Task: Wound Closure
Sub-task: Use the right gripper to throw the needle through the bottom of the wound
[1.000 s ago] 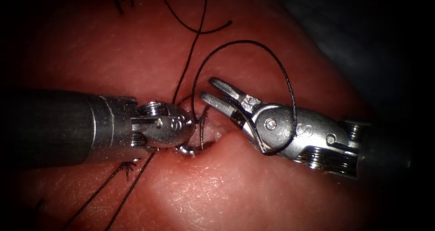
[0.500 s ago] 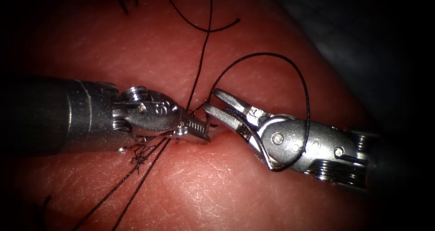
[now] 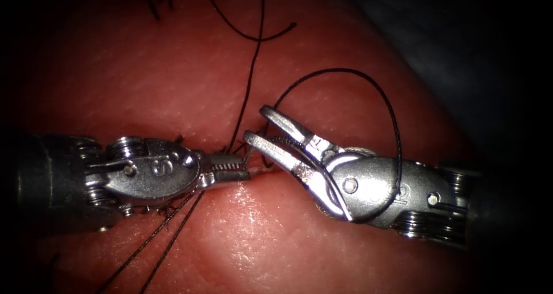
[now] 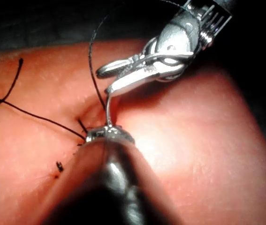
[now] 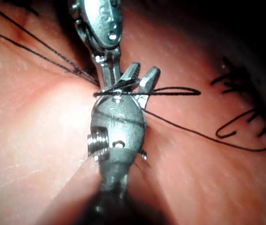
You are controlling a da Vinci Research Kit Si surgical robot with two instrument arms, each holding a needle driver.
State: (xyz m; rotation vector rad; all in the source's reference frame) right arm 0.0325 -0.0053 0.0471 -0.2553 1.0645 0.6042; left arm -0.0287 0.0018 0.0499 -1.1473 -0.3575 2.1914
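**Needle held at the cut by the left tool; right tool's jaws apart with its thread end between them**

We find the left tool (image 3: pixel 233 170) lying low over the tissue (image 3: pixel 276 242), its jaws pressed together on the needle (image 3: pixel 252 154) right at the cut (image 3: pixel 262 170). In the left wrist view the needle (image 4: pixel 108 110) rises as a thin bright curve from the left tool (image 4: pixel 108 133) toward the right tool (image 4: pixel 105 79). We judge the grip to be near one end of the curve, though the jaws hide the exact spot. Whether the needle's tip is still in the tissue we cannot tell.

The right tool (image 3: pixel 256 124) stands on the cut's right side, its jaws apart at the tips with the needle's thread end between them. In the right wrist view the right tool (image 5: pixel 140 77) shows the same gap between its jaws, with the left tool (image 5: pixel 105 70) meeting it.

The thread (image 3: pixel 368 86) makes a wide loop over the right tool's body and comes back down to the needle. A further strand runs up from the cut, and two strands trail away below the left tool. A cut end of thread (image 3: pixel 282 31) lies on the tissue farther up.
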